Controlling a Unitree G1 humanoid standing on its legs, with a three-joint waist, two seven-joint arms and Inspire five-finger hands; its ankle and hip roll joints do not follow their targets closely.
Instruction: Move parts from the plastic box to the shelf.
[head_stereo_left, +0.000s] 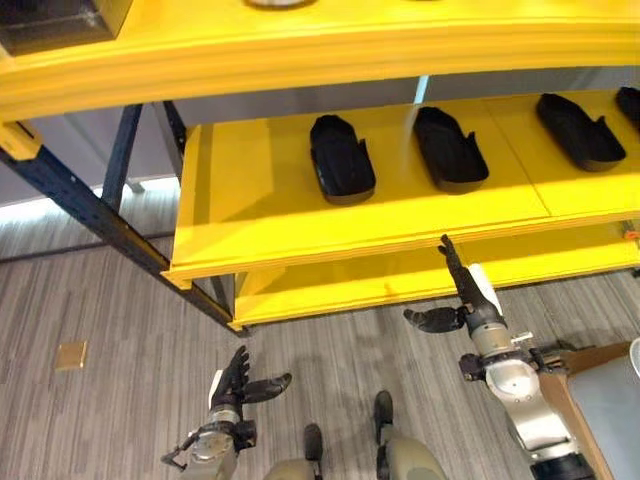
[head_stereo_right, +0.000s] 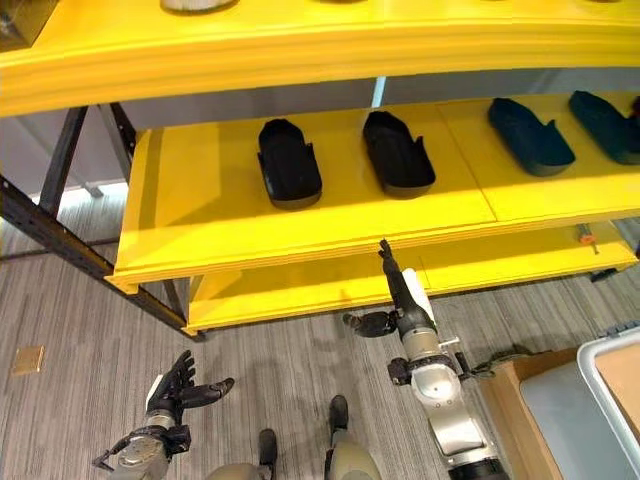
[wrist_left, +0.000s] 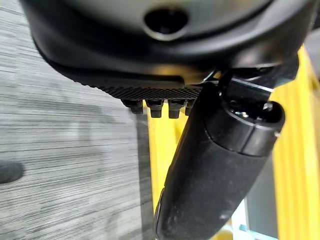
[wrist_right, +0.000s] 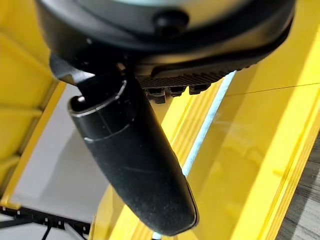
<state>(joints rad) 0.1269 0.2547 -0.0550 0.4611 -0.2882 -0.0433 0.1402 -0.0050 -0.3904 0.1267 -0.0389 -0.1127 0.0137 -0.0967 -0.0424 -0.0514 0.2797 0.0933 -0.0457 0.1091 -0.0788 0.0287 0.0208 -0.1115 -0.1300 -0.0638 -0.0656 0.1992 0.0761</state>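
Nearest, the left hand (head_stereo_left: 236, 385) hangs open and empty; the right hand (head_stereo_left: 468, 295), fingers straight, reaches toward the yellow metal shelf (head_stereo_left: 260, 215), where black moulded plastic parts (head_stereo_left: 341, 158) lie. They look light, stiff; grip their sides.

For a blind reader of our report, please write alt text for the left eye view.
Black parts lie in a row on a yellow shelf above grey floor. The right hand reaches up, open and empty, near the shelf's front edge; the left hand hangs low, open and empty.
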